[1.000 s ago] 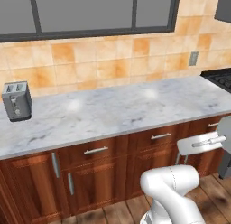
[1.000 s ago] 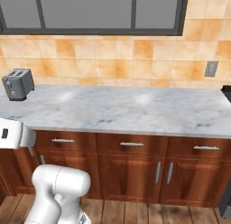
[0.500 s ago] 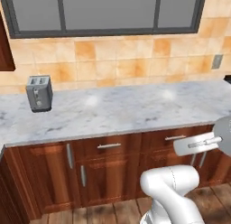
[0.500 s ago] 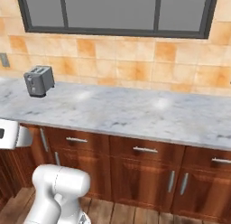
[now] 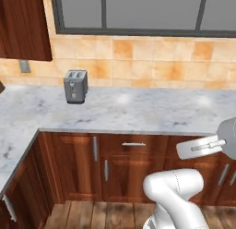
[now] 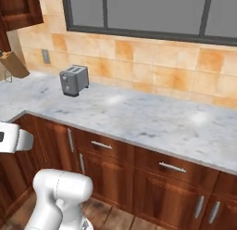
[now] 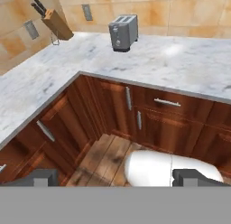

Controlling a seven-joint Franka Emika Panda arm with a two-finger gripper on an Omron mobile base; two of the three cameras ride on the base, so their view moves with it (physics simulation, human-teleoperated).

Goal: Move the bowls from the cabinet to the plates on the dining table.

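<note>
Nothing is carried yet: the gripper [image 7: 115, 177] is spread wide and empty. The cabinet [image 5: 24, 25] is seen at ten o'clock, doors closed; both bowls are judged still to be fetched.

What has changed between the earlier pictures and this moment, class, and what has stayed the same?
The base has turned or driven left, so the whole scene slides right: the toaster sits nearer the middle, and the counter's corner, a wall cabinet and a knife block have come into view. Nothing on the marble counter itself moved. The gripper stays open and holds nothing.
</note>
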